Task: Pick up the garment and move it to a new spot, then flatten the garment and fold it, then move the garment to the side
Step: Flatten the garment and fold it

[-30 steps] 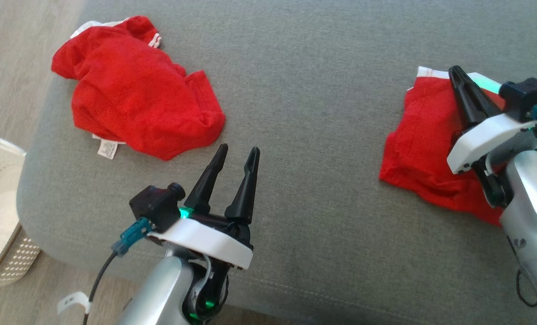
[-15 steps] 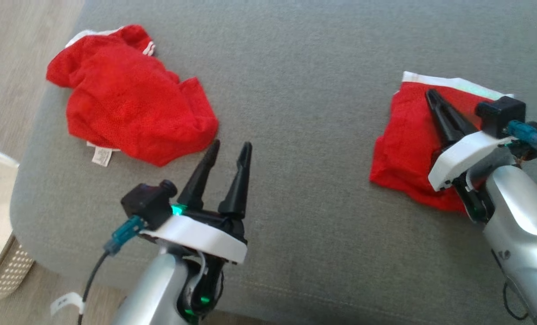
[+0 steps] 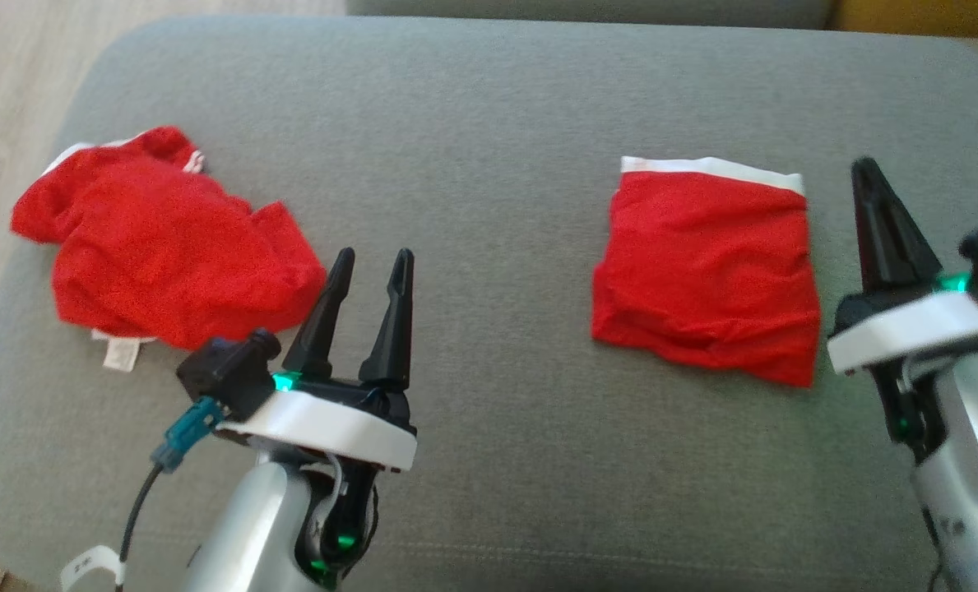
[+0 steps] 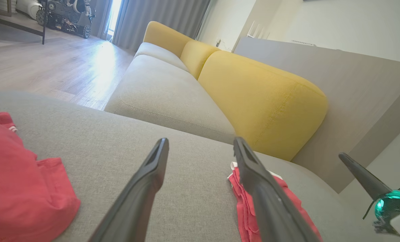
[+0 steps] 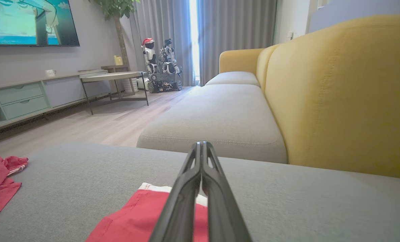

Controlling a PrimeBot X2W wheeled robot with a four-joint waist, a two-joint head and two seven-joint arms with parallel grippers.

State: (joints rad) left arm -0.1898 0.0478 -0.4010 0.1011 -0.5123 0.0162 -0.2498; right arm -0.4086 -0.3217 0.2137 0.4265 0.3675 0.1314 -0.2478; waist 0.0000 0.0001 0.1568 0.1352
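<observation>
Presently, the folded red garment (image 3: pixel 706 284) is seen lying flat on the grey cushion (image 3: pixel 489 107), just beside the right gripper (image 3: pixel 867 173), whose fingers are pressed together on nothing. A crumpled red garment (image 3: pixel 159 263) is found near the left gripper (image 3: pixel 373 259), whose fingers are spread apart and empty. Beyond the cushion, a yellow backrest (image 4: pixel 260 97) is seen.

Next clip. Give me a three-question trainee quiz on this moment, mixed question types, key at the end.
1. True or false: the jaws of the right gripper are shut, holding nothing.
2. Which red garment lies folded? A: the one beside the left gripper; B: the one beside the right gripper.
3. Fill in: the left gripper's jaws stand ____.
Key: 1 true; 2 B, the folded garment; 3 open.
</observation>
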